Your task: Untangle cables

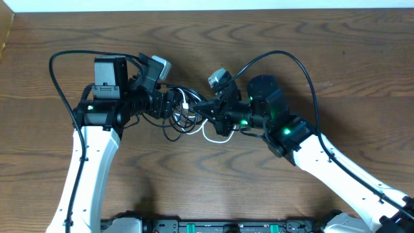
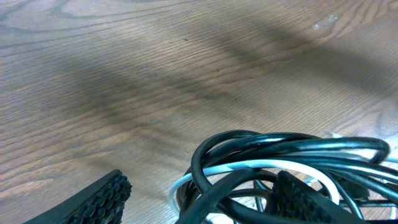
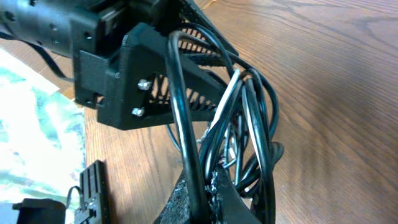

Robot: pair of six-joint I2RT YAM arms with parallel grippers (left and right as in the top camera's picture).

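The thin, flexible black and white cables [image 1: 187, 115] hung in one tangled bundle above the middle of the brown wooden table [image 1: 323, 52], just between the two arms. In the overhead view, one white loop [image 1: 212, 137] came out of the bundle on the side near the robot and hung above the wood.

The left gripper [image 1: 169, 103] reached into the bundle from the left. In its wrist view the left gripper [image 2: 202, 180] was released. Its two ribbed black fingers [image 2: 106, 199] stood wide apart, and bare table [image 2: 124, 74] showed between the left finger and the cables [image 2: 292, 149]. The black coils and one white cord [image 2: 249, 165] were lying over the other finger. From the right wrist view, several loops of the cables [image 3: 255, 118] hung around one black finger [image 3: 155, 74] of the left gripper.

The right gripper [image 1: 208, 111] met the bundle from the right side. In its own view the right gripper [image 3: 202, 193] was clenched, and one black strand [image 3: 183, 137] ran down into its closed pads, so it was grasping the cables there. That strand stood steeply up from the pads, nearly upright.
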